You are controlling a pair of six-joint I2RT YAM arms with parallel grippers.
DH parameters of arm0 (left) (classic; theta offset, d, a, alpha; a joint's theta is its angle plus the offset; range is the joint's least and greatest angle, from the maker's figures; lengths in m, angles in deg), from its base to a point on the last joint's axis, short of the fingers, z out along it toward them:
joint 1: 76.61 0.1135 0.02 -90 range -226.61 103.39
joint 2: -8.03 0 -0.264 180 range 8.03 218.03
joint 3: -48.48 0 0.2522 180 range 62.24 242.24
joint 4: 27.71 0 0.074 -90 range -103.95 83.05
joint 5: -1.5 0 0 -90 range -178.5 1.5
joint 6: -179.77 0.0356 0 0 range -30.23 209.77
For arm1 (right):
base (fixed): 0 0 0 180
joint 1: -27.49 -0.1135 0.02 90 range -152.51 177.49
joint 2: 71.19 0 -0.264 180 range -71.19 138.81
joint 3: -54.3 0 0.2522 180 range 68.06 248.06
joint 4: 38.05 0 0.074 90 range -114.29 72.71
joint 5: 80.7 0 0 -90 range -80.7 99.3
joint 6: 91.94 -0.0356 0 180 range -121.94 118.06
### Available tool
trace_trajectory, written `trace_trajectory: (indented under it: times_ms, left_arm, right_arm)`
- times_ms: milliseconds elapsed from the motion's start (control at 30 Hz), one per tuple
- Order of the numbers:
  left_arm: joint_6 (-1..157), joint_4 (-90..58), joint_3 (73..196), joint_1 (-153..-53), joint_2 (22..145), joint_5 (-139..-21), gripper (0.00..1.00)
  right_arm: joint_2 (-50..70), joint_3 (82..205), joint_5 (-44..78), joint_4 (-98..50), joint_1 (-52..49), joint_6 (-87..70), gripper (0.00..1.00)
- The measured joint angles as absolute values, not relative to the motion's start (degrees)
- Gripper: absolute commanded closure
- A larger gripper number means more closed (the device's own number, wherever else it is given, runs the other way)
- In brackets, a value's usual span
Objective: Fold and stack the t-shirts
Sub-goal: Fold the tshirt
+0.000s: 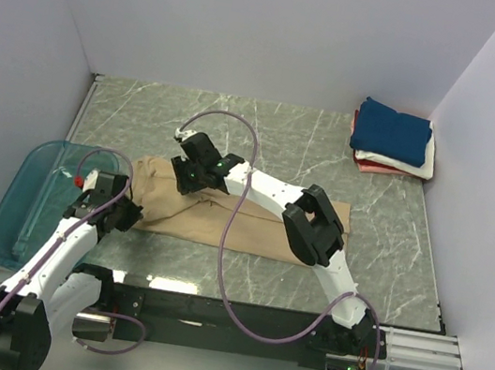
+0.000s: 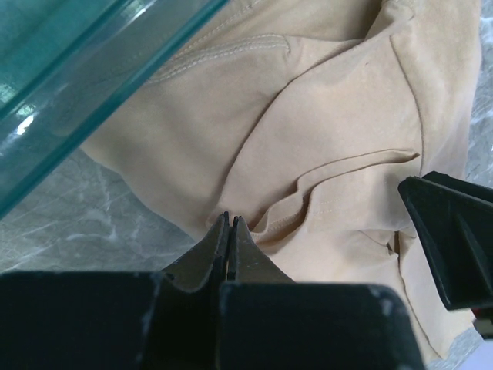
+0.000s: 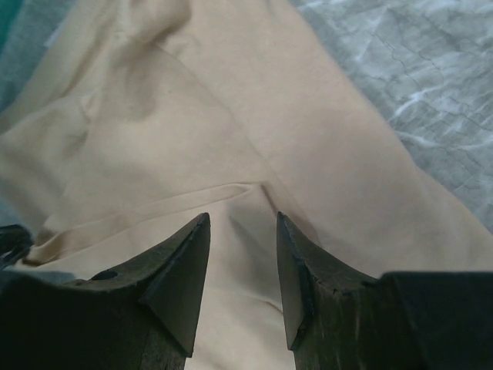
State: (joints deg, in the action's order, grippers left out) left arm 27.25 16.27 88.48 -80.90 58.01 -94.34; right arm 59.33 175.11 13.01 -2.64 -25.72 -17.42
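Tan t-shirt (image 1: 268,231) lies rumpled at centre frame on the table (image 1: 311,148); folded stack (image 1: 390,138) sits upper right, navy on top.
Only the top view shows the stack. The left wrist view shows the left gripper (image 2: 231,220) closed at the shirt's edge, pinch of cloth not discernible, beside the teal tub (image 2: 77,62). The right wrist view shows the right gripper (image 3: 243,220) with fingers parted over the cloth, holding nothing.
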Motion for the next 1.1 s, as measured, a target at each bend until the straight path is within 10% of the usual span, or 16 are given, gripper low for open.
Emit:
trace_trajectory:
  times_ms: [667,1100]
  left_arm:
    - [27.09,16.07,87.72,-80.9,58.11,-94.34,1.0]
    - [27.12,15.92,87.72,-80.9,58.11,-94.34,1.0]
  right_arm:
    - [60.77,175.98,11.94,-2.37,-25.9,-17.49,0.65]
    - [60.05,172.79,12.05,-4.17,-25.96,-18.93,1.0]
